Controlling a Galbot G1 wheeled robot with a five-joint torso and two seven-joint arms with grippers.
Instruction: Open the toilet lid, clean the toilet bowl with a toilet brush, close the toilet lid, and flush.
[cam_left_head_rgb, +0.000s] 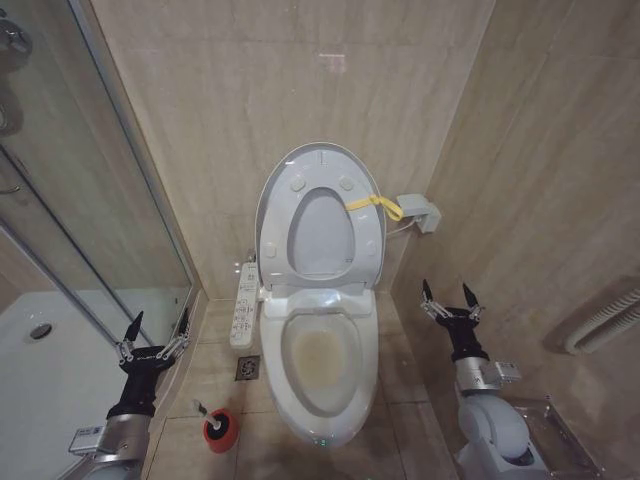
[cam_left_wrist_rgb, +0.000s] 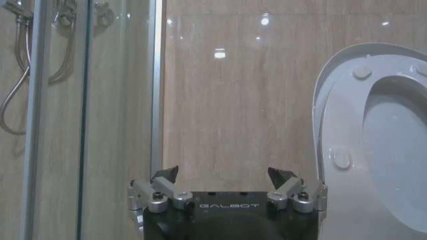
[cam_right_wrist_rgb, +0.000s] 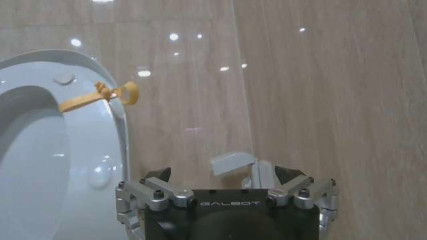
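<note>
- toilet lid (cam_left_head_rgb: 300, 170) up, toilet bowl (cam_left_head_rgb: 320, 365) exposed.
- toilet brush (cam_left_head_rgb: 220, 428) at four o'clock of left claw (cam_left_head_rgb: 153, 330), nearer; handle slants toward ten.
- both claws released, left claw idle.

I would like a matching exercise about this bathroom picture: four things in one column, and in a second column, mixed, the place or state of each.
Things:
1. toilet lid
2. toilet bowl
3. toilet brush
4. yellow strap

Places or states:
A. on the floor, in a red holder, left of the toilet
B. raised upright against the wall
C. tied at the right edge of the raised seat
D. uncovered, stained yellowish inside

Pairs: 1-B, 2-D, 3-A, 4-C
</note>
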